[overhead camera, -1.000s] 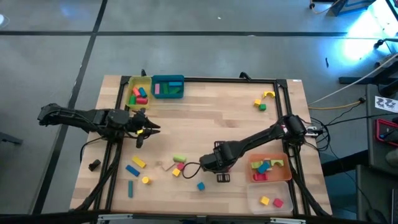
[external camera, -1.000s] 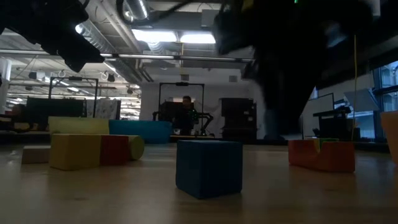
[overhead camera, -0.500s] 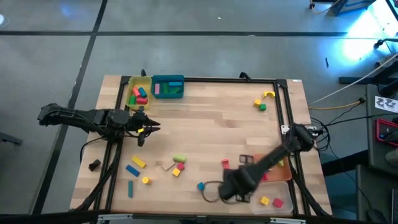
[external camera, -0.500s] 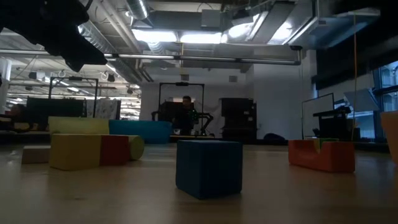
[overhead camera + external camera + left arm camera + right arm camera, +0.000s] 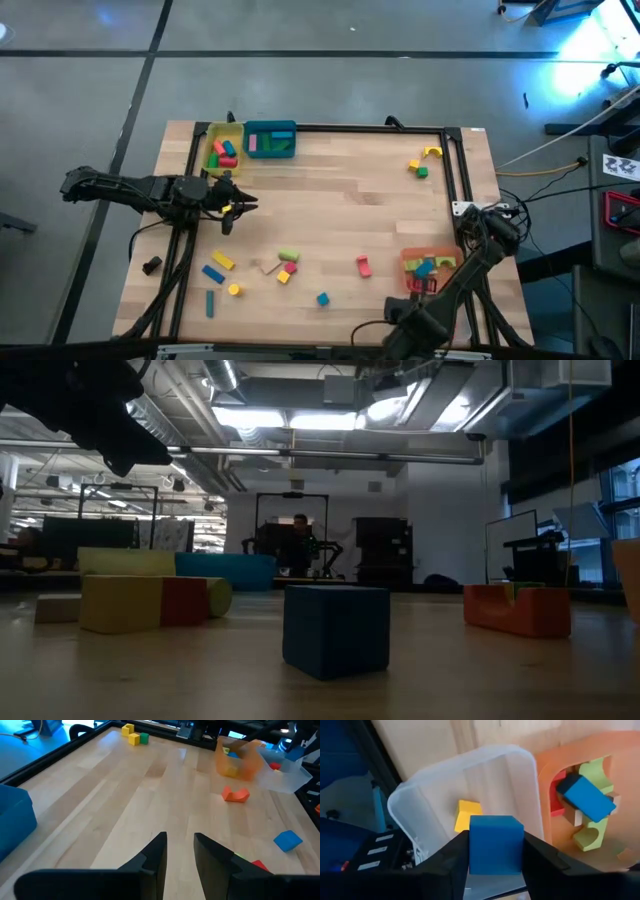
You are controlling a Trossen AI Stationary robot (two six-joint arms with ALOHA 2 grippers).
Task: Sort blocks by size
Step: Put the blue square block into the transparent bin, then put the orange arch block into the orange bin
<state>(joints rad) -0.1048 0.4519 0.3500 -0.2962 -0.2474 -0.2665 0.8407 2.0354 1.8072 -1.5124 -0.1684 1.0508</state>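
My right gripper (image 5: 496, 851) is shut on a blue cube (image 5: 496, 840) above the clear tray (image 5: 427, 805), which holds a yellow block (image 5: 466, 815). In the high view the right arm (image 5: 440, 300) reaches over the table's near right corner and hides that tray. My left gripper (image 5: 180, 845) is nearly closed and empty above the table's left part (image 5: 235, 207). Loose blocks lie near the front: a red arch (image 5: 364, 265), another blue cube (image 5: 322, 298), and a cluster with a green cylinder (image 5: 289, 256). My right gripper pinches the blue cube by two opposite sides (image 5: 473, 845) between its two fingers (image 5: 445, 867). The cube is lifted clear and hangs level over the clear tray's edge next to the orange tray.
The orange tray (image 5: 432, 268) holds blue, green and red blocks. A yellow tray (image 5: 222, 150) and a teal tray (image 5: 270, 140) with blocks stand at the far left. A yellow arch, a yellow cube and a green cube (image 5: 423, 172) lie at the far right. A person shows far behind the table (image 5: 300, 540).
My right gripper has swung from the table's middle toward the near right corner and risen out of the low view. The red arch it stood over now lies uncovered.
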